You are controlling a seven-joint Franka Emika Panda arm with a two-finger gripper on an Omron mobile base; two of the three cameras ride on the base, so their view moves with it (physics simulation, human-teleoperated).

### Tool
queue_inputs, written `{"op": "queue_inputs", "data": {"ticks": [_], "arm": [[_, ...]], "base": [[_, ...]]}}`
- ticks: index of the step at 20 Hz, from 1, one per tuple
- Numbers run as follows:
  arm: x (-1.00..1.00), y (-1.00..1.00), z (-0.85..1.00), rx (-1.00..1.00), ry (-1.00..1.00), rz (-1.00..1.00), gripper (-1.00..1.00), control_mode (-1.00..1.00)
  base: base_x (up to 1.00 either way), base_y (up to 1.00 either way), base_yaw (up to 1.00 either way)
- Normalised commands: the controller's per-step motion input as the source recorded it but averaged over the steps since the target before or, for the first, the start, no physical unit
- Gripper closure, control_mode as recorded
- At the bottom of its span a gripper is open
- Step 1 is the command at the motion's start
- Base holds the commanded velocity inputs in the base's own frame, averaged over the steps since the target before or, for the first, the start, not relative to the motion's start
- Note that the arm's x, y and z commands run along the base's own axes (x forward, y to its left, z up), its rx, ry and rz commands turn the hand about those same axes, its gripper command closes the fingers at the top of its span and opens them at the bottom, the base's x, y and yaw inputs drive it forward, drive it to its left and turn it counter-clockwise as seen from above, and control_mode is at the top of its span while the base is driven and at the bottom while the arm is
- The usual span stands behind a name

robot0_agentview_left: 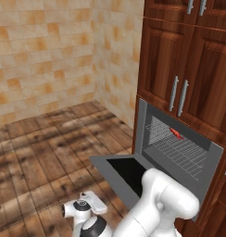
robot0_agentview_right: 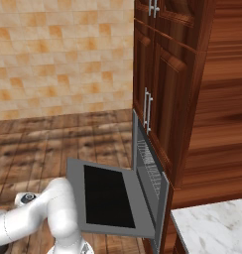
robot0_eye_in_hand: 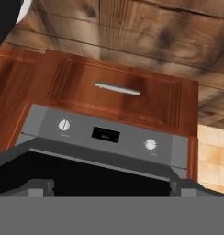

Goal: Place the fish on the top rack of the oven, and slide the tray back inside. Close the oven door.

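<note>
Fish (robot0_agentview_left: 176,134) on top rack (robot0_agentview_left: 176,149) inside oven (robot0_agentview_left: 178,152), oven door (robot0_agentview_left: 128,176) down.

The oven (robot0_agentview_left: 141,134) has a frame of matt grey steel, and the oven door (robot0_agentview_right: 110,198) is the same dull grey metal around a black window that looks smooth as glass; the top rack (robot0_agentview_left: 177,150) is thin grey wire in a fine grid, with the fish (robot0_agentview_left: 176,134) on it a flat, unshiny red-orange; the cabinets (robot0_agentview_left: 179,55) are red-brown wood with a soft sheen and slim brushed-steel handles (robot0_agentview_left: 178,96); the floor (robot0_agentview_left: 45,148) is rough-looking, knotty brown planks — worn and streaked; the wall (robot0_agentview_left: 45,51) is matt beige-and-orange tile; the worktop (robot0_agentview_right: 212,230) is pale veined marble, smooth; the arm (robot0_agentview_left: 161,203) is glossy white plastic.
</note>
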Motion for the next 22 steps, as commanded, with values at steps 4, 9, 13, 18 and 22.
{"op": "queue_inputs", "data": {"ticks": [4,9,13,18,22], "arm": [[0.43,0.05,-0.96,-0.13,-0.1,-0.01,-1.0,-1.0],[0.56,0.0,-0.75,-0.14,-0.17,-0.08,-1.0,-1.0],[0.59,-0.1,-0.71,-0.22,-0.18,-0.15,-1.0,-1.0],[0.57,-0.22,-0.74,-0.25,-0.16,-0.18,-1.0,-1.0],[0.04,-0.55,-0.15,-0.22,-0.21,-0.23,-1.0,-1.0]], "base": [[0.0,0.0,0.0],[0.0,0.0,0.0],[0.0,0.0,0.0],[0.0,0.0,0.0],[0.0,0.0,0.0]]}}
